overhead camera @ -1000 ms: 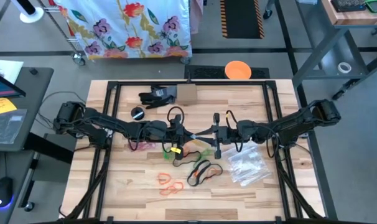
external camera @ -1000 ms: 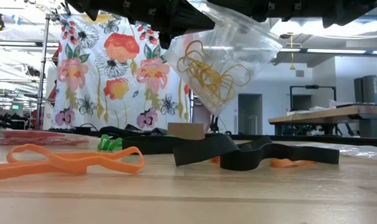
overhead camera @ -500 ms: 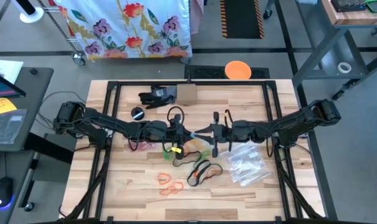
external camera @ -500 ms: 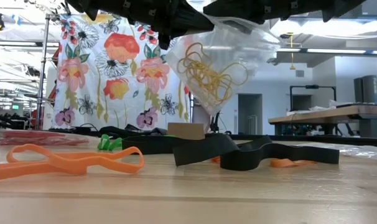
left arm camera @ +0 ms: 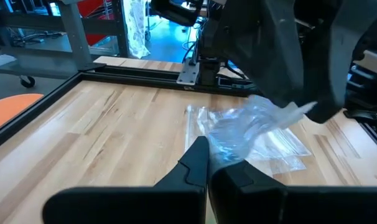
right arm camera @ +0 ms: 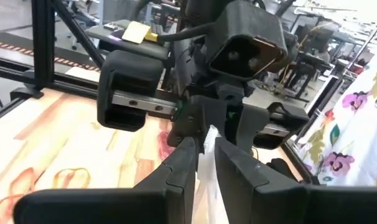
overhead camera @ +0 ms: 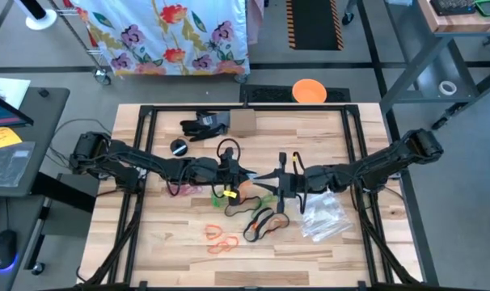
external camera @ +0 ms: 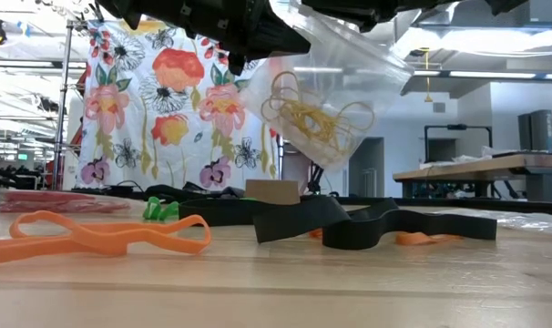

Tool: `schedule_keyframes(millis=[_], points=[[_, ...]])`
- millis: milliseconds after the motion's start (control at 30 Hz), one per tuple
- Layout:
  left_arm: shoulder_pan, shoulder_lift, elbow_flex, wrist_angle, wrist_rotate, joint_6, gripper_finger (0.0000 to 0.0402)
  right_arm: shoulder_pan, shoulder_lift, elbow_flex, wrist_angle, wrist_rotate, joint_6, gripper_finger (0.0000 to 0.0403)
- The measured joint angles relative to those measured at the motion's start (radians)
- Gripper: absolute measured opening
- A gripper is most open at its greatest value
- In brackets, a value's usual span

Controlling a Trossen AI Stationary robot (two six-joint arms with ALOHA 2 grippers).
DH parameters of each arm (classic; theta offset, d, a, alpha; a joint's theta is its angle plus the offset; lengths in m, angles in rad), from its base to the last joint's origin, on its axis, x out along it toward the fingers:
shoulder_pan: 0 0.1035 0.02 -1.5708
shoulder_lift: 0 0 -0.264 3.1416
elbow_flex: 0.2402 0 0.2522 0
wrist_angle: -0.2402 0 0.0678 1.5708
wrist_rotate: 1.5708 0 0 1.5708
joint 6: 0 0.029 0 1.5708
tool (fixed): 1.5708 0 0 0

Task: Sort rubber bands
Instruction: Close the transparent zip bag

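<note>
Yellow bands (external camera: 314,114) bunched inside clear bag (external camera: 349,68), hanging above tabletop (external camera: 285,292). Orange bands (external camera: 98,235), black bands (external camera: 367,223) loose below. Left hand (left arm camera: 208,163) pinched tight on one bag edge; right hand (right arm camera: 204,155) clamped on other. Risk: uneven pull tilts bag, bands spill; thin film slips from pinch.

loose rubber bands (overhead camera: 257,220) strewn on table.
</note>
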Motion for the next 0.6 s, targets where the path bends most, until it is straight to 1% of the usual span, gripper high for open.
schedule_keyframes(millis=[133, 300, 433, 500, 600], points=[[0.0, 0.0, 0.0, 0.001, -0.002, 0.0, 0.0, 0.01, -0.004, 0.0, -0.001, 0.014, -0.017, 0.0057], [0.0, 0.0, 0.0, 0.0, -0.002, 0.002, 0.0, 0.023, -0.051, 0.001, -0.053, 0.102, -0.013, 0.0057], [0.0, 0.0, 0.0, -0.003, -0.002, 0.001, 0.0, 0.033, -0.071, 0.001, -0.1, 0.108, 0.016, 0.0058], [0.0, 0.0, 0.0, -0.002, -0.002, 0.0, 0.0, 0.04, -0.071, 0.001, -0.11, 0.105, 0.021, 0.0066], [0.0, 0.0, 0.0, 0.002, -0.002, 0.0, 0.0, 0.043, -0.065, 0.001, -0.112, 0.104, 0.021, 0.0092]])
